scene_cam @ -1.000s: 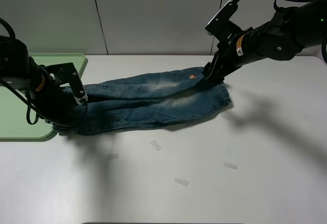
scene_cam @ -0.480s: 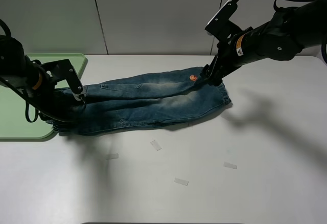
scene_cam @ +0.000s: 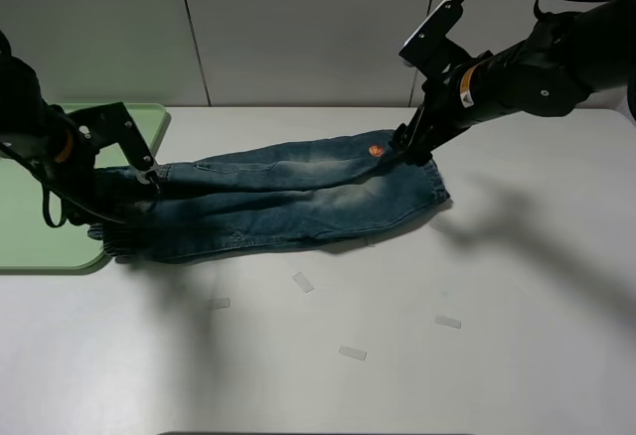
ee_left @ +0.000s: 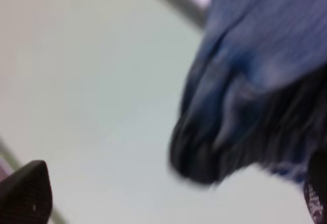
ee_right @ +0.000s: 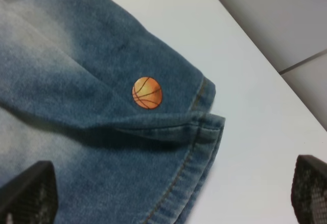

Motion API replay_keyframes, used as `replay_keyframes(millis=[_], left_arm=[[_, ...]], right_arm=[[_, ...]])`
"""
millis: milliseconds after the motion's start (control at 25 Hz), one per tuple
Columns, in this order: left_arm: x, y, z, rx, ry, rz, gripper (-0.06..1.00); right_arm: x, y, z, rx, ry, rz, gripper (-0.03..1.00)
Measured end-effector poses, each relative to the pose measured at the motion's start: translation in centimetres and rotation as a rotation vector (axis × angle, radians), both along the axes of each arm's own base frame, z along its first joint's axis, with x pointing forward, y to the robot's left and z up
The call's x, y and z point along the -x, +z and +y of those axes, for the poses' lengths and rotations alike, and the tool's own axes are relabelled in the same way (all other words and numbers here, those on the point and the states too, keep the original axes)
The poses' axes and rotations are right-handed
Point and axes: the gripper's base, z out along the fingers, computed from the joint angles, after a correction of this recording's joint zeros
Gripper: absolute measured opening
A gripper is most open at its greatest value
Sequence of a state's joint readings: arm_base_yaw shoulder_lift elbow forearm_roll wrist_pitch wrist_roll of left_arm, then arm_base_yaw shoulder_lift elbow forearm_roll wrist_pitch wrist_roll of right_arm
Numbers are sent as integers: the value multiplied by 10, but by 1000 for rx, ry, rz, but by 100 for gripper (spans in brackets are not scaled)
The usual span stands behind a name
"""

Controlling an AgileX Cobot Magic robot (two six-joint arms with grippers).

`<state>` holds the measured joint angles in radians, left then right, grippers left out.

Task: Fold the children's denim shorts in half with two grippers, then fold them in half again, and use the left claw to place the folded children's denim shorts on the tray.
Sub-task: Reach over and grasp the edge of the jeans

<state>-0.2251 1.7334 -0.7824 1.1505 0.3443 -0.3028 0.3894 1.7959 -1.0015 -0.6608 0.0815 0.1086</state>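
The left gripper (scene_cam: 140, 181) is hovering with its jaws spread wide and gripping nothing, the gathered end of the children's denim shorts (scene_cam: 298, 202) bunching just below its fingertips over the edge of the pale green tray (scene_cam: 30, 248). The right gripper (scene_cam: 406, 148) is likewise standing wide open and empty just above the opposite hem corner, an orange basketball print (ee_right: 147, 92) showing just ahead of it. The shorts are lying folded on the white table (scene_cam: 417, 365), stretching between both pincers.

The shorts (scene_cam: 288, 202) lay across the table (scene_cam: 497, 286), their left end overlapping the tray (scene_cam: 40, 241) at the table's left. The left gripper (scene_cam: 149, 177) stood over that end, and the right gripper (scene_cam: 405, 149) over the right rear corner. Small strips (scene_cam: 303, 282) lay before the shorts.
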Motion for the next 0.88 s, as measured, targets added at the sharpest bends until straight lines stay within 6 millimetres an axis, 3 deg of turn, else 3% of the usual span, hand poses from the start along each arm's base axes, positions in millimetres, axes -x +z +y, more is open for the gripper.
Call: replay_keyframes(millis=[480,880], left_arm=[[16,55,14,-48,118,-131,99],[58,109,29,-17,303,-184,99]], right_arm=[[5,28,-2,-77,-46,-49,69],[14,46,-8,-126,-135,-27,69]])
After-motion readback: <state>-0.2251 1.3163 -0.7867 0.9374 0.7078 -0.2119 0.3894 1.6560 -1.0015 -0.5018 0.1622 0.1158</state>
